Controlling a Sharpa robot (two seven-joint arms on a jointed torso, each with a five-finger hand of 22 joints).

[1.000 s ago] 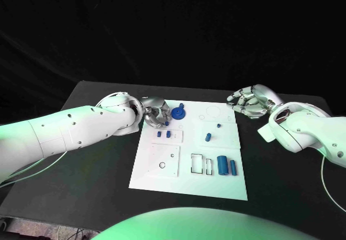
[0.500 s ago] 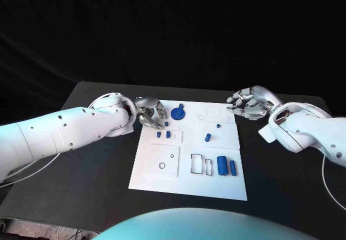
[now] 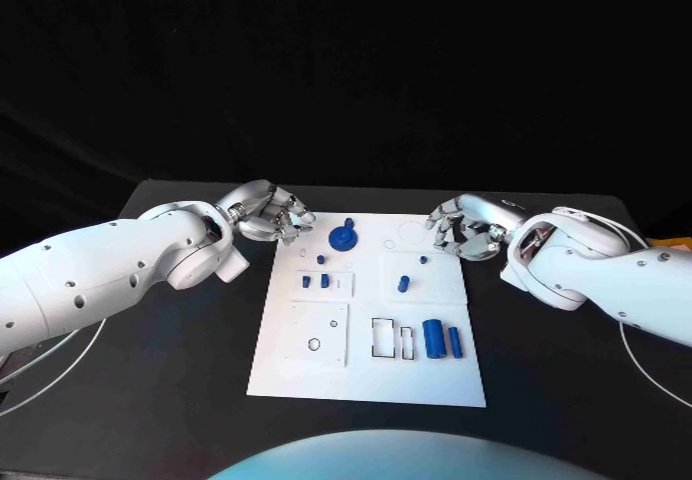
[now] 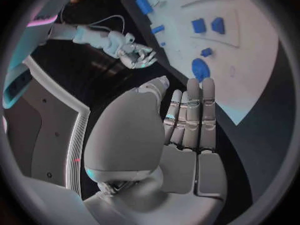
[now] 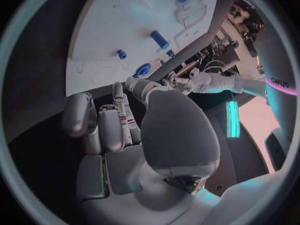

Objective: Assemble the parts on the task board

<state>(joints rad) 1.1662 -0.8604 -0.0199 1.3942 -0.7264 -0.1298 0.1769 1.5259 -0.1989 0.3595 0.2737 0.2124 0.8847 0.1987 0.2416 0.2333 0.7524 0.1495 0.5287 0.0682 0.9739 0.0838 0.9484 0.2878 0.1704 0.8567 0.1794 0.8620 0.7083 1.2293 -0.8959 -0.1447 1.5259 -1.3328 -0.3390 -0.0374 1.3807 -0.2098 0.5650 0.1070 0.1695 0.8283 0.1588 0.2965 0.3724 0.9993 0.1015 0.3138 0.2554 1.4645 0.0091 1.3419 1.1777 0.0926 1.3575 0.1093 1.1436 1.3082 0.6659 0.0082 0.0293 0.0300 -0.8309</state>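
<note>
The task board (image 3: 368, 365) lies flat at the middle of the black table (image 3: 173, 370). The left hand (image 3: 268, 212) hovers off the board's far left corner, fingers extended together, holding nothing. The right hand (image 3: 464, 226) hovers at the far right corner, fingers loosely curled, also empty. The parts lie on the board: two blue cylinders (image 3: 443, 340) near the right edge, a round blue disc (image 3: 346, 238) at the far end. Judged step: approach before a pick. Next move: lower one hand onto a part and close the fingers on it

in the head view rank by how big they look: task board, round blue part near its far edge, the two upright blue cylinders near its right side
1. task board
2. round blue part
3. the two blue cylinders: the wide one looks bigger than the thin one.
</note>
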